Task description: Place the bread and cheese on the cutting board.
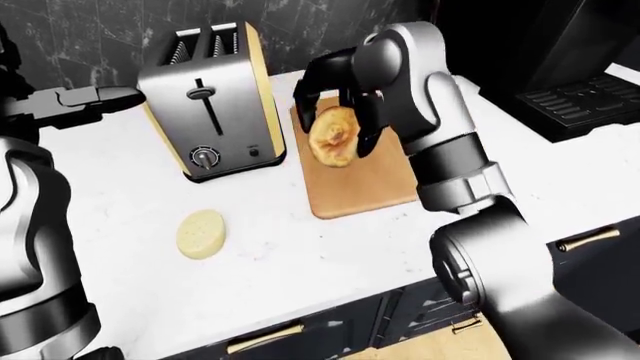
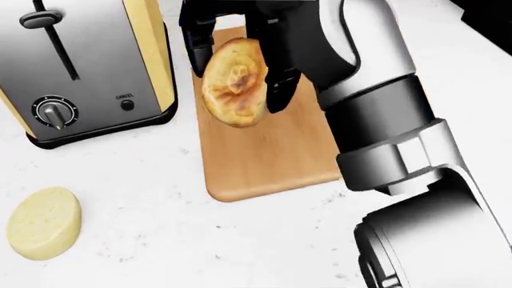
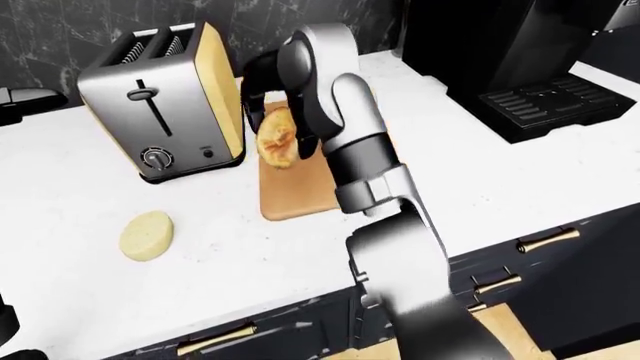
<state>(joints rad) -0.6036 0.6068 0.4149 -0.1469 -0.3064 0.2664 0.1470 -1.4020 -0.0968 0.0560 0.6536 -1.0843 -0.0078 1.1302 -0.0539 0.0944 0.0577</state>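
Golden bread [image 2: 234, 82] pinched in right hand [image 2: 240, 36] fingers, above cutting board [image 2: 268, 156], frame centre. Next: lower, release. Cheese [image 2: 41, 223] waits lower left.

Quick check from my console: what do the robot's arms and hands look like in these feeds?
Both arms are glossy silver-grey shells, rounded and bulbous at the joints, with black bands between segments. The right arm shows a dark collar above a stepped silver cuff. The right hand is black with stubby, blocky fingers. The left hand is black too. No cables or markings are visible.
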